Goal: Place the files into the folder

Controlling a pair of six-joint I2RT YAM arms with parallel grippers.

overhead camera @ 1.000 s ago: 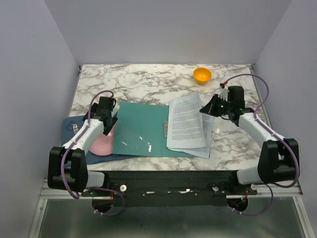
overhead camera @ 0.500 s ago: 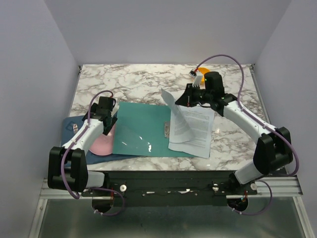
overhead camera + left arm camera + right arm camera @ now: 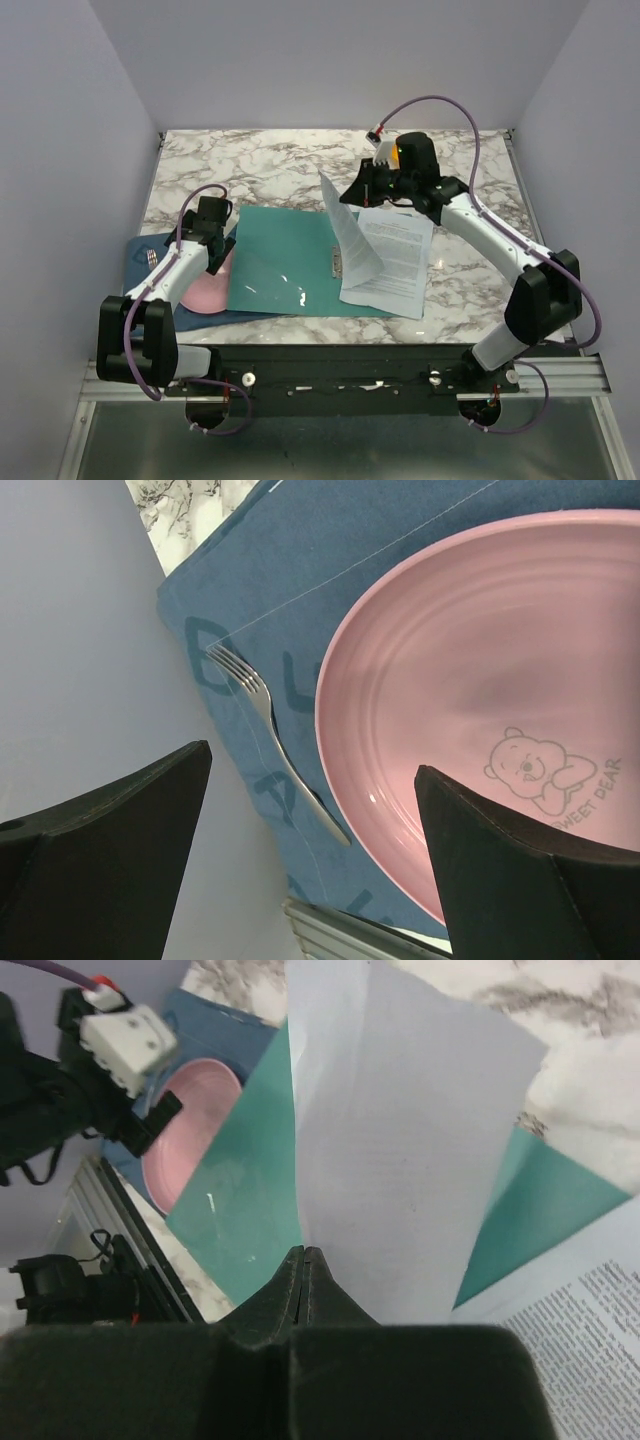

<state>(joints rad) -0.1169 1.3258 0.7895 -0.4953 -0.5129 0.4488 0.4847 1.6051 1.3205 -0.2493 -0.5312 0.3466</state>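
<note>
A stack of files (image 3: 398, 262), white sheets with dense black print, lies on the marble table and overlaps the right edge of the flat teal folder (image 3: 285, 262). One sheet (image 3: 350, 238) stands curled up off the stack, and my right gripper (image 3: 363, 192) is shut on its upper edge. In the right wrist view the pinched sheet (image 3: 410, 1160) hangs past the closed fingertips (image 3: 305, 1257) over the folder (image 3: 240, 1200), with printed files (image 3: 580, 1330) at lower right. My left gripper (image 3: 222, 245) stands open above the plate, left of the folder, holding nothing (image 3: 310, 860).
A pink plate (image 3: 500, 680) and a fork (image 3: 275, 740) lie on a dark blue placemat (image 3: 300, 580) at the table's left front, partly under the folder. A metal clip (image 3: 335, 262) sits on the folder's right side. An orange bowl (image 3: 399, 152) peeks out behind the right wrist.
My right arm has swung left and toward the back, raising the top sheet off the stack so it curls upright over the folder's right edge. The left arm has not moved.
</note>
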